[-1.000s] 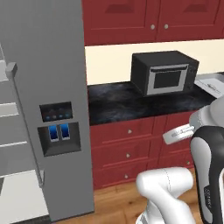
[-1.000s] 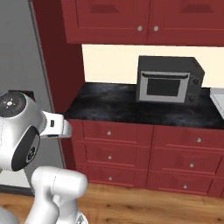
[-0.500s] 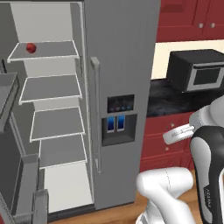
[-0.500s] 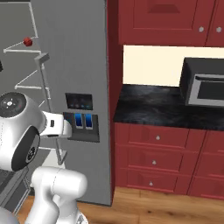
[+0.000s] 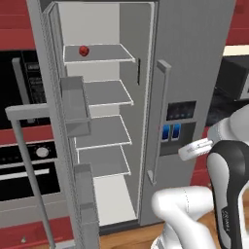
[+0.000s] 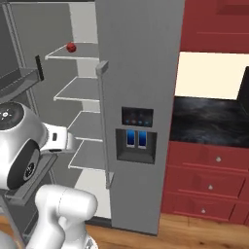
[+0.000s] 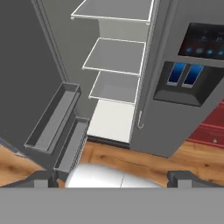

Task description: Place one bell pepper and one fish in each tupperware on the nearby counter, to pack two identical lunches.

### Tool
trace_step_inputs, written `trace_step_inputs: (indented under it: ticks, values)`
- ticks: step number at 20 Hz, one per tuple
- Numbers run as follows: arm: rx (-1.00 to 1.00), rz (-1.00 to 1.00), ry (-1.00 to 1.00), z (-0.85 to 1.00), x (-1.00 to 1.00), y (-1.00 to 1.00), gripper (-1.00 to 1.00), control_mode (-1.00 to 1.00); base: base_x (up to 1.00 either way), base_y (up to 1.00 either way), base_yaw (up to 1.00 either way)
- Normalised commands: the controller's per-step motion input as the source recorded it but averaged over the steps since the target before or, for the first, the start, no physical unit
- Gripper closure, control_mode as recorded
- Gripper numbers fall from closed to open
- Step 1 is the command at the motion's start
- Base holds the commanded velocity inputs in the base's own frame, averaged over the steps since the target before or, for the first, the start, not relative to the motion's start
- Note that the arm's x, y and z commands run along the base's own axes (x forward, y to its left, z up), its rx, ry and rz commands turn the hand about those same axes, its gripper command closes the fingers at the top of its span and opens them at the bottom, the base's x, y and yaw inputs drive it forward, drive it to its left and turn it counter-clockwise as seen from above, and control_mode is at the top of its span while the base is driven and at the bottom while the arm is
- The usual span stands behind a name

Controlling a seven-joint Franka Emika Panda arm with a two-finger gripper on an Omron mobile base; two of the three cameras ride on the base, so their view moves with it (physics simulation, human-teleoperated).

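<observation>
Far left of the left base view there's a black wall oven (image 5: 19, 112) with a long grey handle bar. Next to it the open fridge door (image 5: 73, 146) swings toward the camera, with its door bins stacked down the inner face. Moving right you get the open fridge compartment (image 5: 104, 121) with a column of pale shelves, and on the top shelf, upper left of the frame, sits a single bell pepper (image 5: 83, 50), small and glossy red, about midway back on that shelf. Right of that is the closed grey door with the water dispenser (image 5: 175, 129), blue paddles under a dark panel. The white arm (image 5: 228, 180) fills the lower right.

Right base view is the same deal from the other side: the arm's big round joint is at the lower left, the bell pepper (image 6: 71, 47) is upper left on that top shelf, the dispenser (image 6: 137, 136) is mid-frame, and on the right is the counter (image 6: 209, 121), black marbled stone over dark-red drawers with little silver knobs.

In the hand view the door bins (image 7: 57, 127) run down the left, the shelves sit in the top middle, and the dispenser is upper right. The gripper (image 7: 113, 177) has its two dark tips at the bottom corners, spread wide apart with nothing between them, over the wood floor (image 7: 144, 159).
</observation>
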Motion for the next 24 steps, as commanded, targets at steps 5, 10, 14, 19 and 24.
trace_step_inputs:
  ticks: [5,10,14,19,24]
  values:
    - [0.00,0.00,0.00,0.00,0.00,0.00,-1.00,1.00,0.35,-0.20,0.13]
    - [0.00,0.00,0.00,0.00,0.00,0.00,-1.00,1.00,0.38,0.25,0.24]
    - [0.00,0.00,0.00,0.00,0.00,0.00,-1.00,1.00,0.41,0.33,0.23]
    - [0.00,0.00,0.00,0.00,0.00,0.00,-1.00,1.00,0.44,0.23,0.14]
    - [0.00,0.00,0.00,0.00,0.00,0.00,-1.00,1.00,0.52,0.36,0.12]
